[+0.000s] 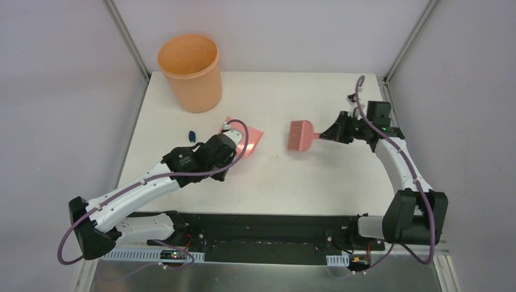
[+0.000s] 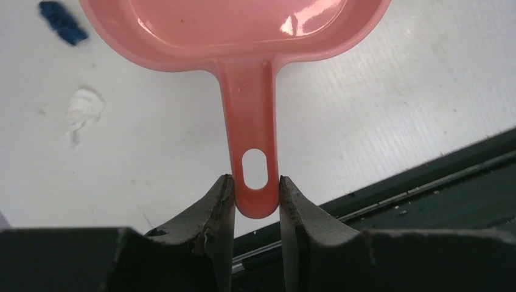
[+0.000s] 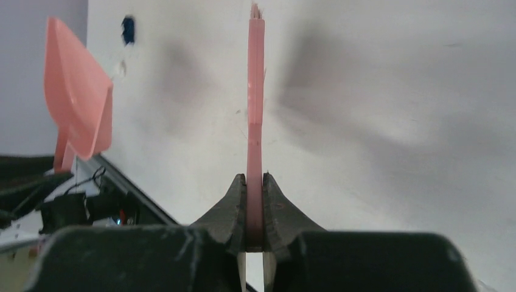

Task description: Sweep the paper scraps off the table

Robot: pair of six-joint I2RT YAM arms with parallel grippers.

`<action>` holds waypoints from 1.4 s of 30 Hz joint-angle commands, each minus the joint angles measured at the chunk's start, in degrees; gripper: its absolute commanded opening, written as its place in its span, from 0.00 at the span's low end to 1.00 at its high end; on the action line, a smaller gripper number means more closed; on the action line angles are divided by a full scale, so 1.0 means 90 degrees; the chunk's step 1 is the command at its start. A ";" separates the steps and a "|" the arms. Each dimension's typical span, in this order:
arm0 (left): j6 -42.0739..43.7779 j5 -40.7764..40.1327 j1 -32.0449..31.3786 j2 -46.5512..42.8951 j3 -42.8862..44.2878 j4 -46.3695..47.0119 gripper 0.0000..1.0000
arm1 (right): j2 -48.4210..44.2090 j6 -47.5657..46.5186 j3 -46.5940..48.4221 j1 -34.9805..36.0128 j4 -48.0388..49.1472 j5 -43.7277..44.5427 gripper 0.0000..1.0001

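Both arms are stretched forward, each gripper clamped on a handle.
The left arm [image 1: 140, 185] lies low from its base at the near left corner, angled forward and in toward the middle. The left gripper [image 2: 255, 182] pinches the end of the dustpan [image 2: 243, 36] handle, with a finger pressed to each side. The right arm [image 1: 398, 158] rises from its base at the near right, bends at the elbow and turns inward. The right gripper [image 3: 254, 179] points leftward, its fingers almost together on the thin handle of the brush [image 3: 255, 91].
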 commanded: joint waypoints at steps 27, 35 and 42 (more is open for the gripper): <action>-0.3785 -0.3892 0.0060 -0.2866 0.1076 -0.3899 0.00 | 0.6870 0.3205 0.7508 0.5924 0.2050 -0.0217 0.00; -0.3718 -0.4041 0.0061 -0.2776 0.0993 -0.3898 0.00 | 0.7976 0.4979 0.8990 0.6012 0.1556 0.1999 0.00; -0.3531 -0.4116 0.0058 -0.2669 0.0970 -0.3850 0.00 | 0.8009 0.5602 0.9037 0.6026 0.0903 0.2353 0.00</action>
